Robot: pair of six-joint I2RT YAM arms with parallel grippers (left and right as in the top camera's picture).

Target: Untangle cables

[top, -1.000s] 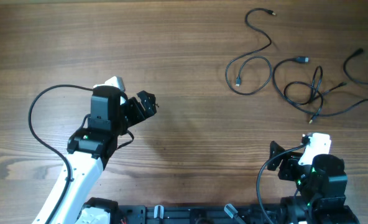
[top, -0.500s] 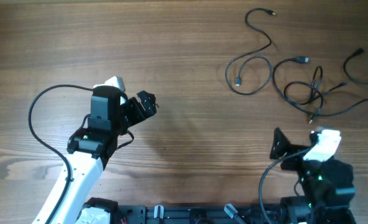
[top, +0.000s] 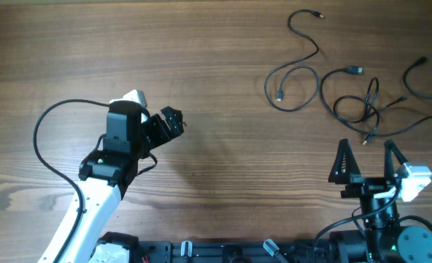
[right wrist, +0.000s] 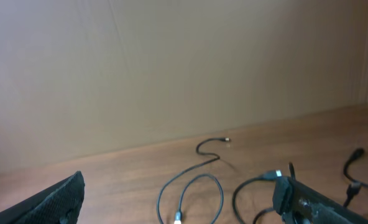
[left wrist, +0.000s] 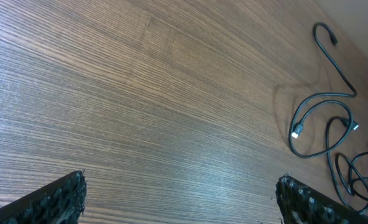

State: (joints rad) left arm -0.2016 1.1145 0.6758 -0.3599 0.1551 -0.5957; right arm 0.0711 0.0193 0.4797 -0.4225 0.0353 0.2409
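Thin black cables lie on the far right part of the brown wood-grain table in the overhead view, flat on the bare top. They are slack, slightly glossy, and each ends in a small plug. An S-curved cord reaches farthest out, and its other end closes into a rough ring. To the right, several strands cross one another in a knot, and one more strand runs off the right edge. The left gripper, black on a white arm, hangs over the left half of the table, well apart from the cords. The right gripper sits at the near right with its jaws spread wide — its tips are near the closest plug of the knot and nothing lies between them.

From the left wrist, two dark ribbed fingers frame bare, finely striped wood. The jaws are wide apart and hold nothing. The S-curved cord, with its looped end and pale plug tip, lies off at the right.

From the right wrist, the jaws again stand spread and empty, one textured black finger low at each side. The S-curved cord with its looped end lies on the wood ahead — behind it rises a plain beige wall.
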